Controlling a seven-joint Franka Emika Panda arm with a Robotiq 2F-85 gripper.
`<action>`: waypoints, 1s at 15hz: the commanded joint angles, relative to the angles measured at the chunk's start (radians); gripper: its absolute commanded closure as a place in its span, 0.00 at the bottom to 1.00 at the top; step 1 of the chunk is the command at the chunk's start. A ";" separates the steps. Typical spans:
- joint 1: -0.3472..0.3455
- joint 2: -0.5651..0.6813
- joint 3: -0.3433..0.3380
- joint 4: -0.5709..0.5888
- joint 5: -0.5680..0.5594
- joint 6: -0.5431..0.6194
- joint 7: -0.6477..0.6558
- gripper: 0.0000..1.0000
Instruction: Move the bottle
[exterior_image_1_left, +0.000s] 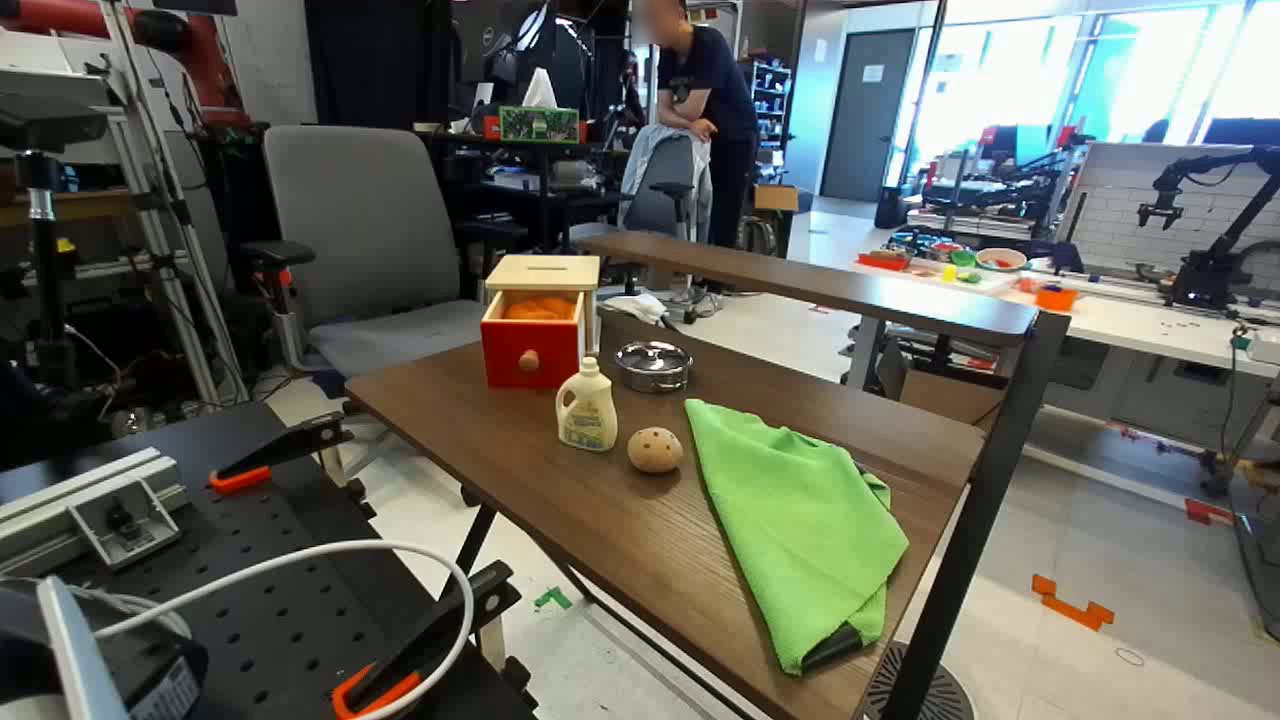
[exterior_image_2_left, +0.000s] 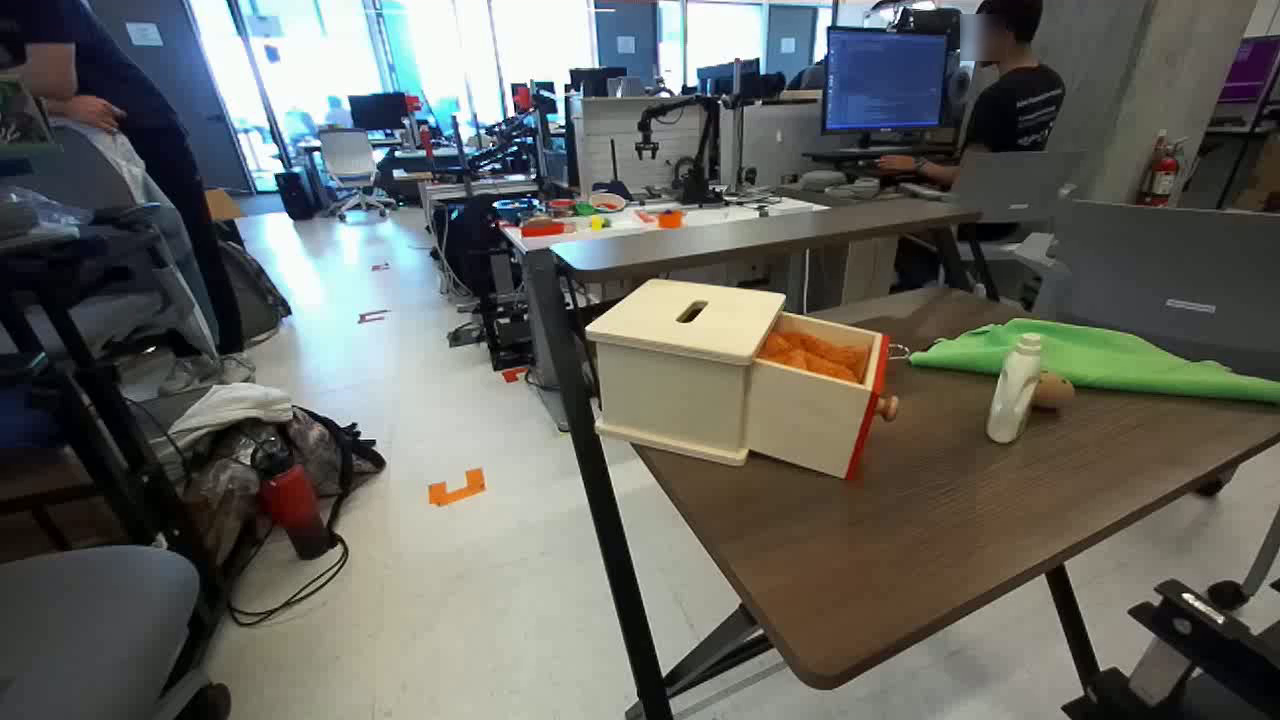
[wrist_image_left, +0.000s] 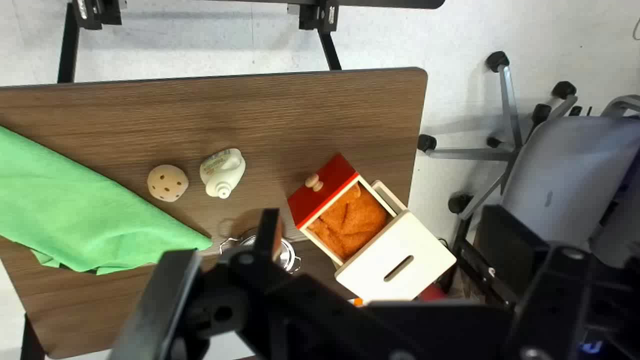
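My wrist feed looks down on a brown wood-grain table (wrist_image_left: 300, 110), the gripper (wrist_image_left: 350, 230) dark and blurred in the lower part, its fingers apart. The cream detergent bottle (wrist_image_left: 223, 172) stands upright on the table, between a spotted tan ball (wrist_image_left: 168, 183), just beside it, and a red-fronted wooden box (wrist_image_left: 390, 250). The box's drawer (wrist_image_left: 325, 190) is pulled out, orange cloth (wrist_image_left: 355, 220) filling it. A lidded metal pot (exterior_image_1_left: 653, 366) sits near the box, and a green cloth (exterior_image_1_left: 800, 520) spreads over the table's opposite end. In both exterior views I see a raised shelf (exterior_image_1_left: 810, 282) running along one long side.

Past the box end I have a gray office chair (exterior_image_1_left: 365, 220). A person in a dark T-shirt (exterior_image_1_left: 712, 90) leans on another chair (exterior_image_1_left: 672, 165) farther back. In an exterior view a seated person (exterior_image_2_left: 1015, 115) faces a monitor (exterior_image_2_left: 885, 80), and a red fire extinguisher (exterior_image_2_left: 1163, 175) shows against a concrete pillar (exterior_image_2_left: 1185, 90). I can also make out a black robot arm (exterior_image_1_left: 1222, 245) at a white workbench (exterior_image_1_left: 1120, 330), and orange tape (exterior_image_2_left: 457, 488) on the pale floor (exterior_image_2_left: 420, 600).
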 joint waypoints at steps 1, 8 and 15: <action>-0.015 0.001 0.013 0.003 0.008 -0.005 -0.007 0.00; -0.074 0.027 0.058 -0.069 -0.016 0.192 0.113 0.00; -0.167 0.274 0.222 -0.077 -0.109 0.505 0.574 0.00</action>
